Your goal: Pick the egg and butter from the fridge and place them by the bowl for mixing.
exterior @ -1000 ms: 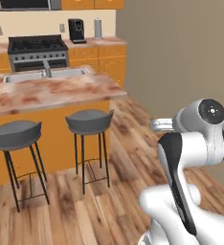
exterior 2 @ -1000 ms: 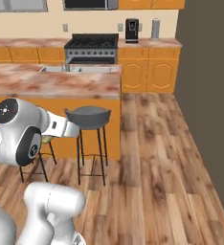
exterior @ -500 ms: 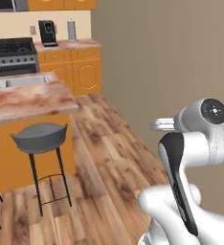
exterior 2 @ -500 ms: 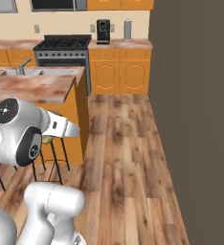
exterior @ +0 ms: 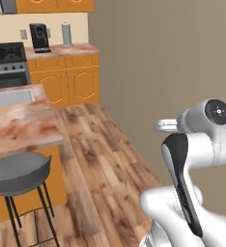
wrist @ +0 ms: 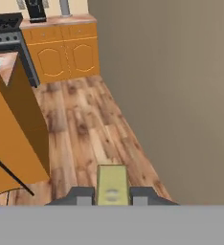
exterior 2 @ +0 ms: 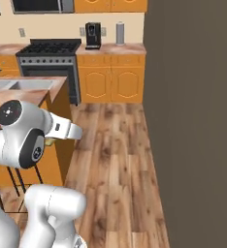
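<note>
Butter (wrist: 112, 184): small yellow-tan block between end effector (wrist: 112, 195) fingers

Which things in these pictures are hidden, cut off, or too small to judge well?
- Small yellow-tan rectangular butter block: hand view, its near end is hidden behind the grey gripper body.
- Round grey bar stool: left base view, legs cut off by the bottom edge.
- Black coffee machine: right base view, too small to read details.
- Steel sink: right base view, cut off at the left edge.
</note>
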{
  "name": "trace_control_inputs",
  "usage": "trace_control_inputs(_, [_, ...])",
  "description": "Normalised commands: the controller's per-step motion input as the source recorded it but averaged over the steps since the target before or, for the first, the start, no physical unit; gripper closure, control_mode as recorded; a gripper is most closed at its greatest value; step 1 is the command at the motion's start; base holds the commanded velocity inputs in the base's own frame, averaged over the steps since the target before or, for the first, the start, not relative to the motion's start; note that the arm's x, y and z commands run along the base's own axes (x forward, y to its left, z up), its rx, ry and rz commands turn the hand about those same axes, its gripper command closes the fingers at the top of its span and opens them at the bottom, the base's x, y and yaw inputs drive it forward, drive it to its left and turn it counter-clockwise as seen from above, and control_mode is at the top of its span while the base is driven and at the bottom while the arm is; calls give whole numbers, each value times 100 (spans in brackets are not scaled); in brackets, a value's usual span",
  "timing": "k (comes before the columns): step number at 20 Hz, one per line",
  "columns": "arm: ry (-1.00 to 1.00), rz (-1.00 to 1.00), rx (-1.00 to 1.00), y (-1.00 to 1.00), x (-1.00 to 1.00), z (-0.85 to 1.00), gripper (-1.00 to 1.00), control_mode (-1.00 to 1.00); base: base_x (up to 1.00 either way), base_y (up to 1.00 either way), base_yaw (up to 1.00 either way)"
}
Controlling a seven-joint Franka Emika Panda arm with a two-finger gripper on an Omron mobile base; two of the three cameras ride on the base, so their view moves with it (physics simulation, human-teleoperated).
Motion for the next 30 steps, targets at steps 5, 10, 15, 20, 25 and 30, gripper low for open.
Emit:
trace_control_inputs(5, [0, 0, 0, 0, 0, 0, 100, 100, 100, 43, 20])
trace_control_inputs(10, [0, 0, 0, 0, 0, 0, 100, 100, 100, -14, 9])
trace_control_inputs(15, [0, 0, 0, 0, 0, 0, 100, 100, 100, -42, 0])
trace_control_inputs(20, [0, 0, 0, 0, 0, 0, 100, 100, 100, -22, 7])
trace_control_inputs(25, [0, 0, 0, 0, 0, 0, 100, 100, 100, 0, 19])
trace_control_inputs(30, [0, 0, 0, 0, 0, 0, 100, 100, 100, -3, 25])
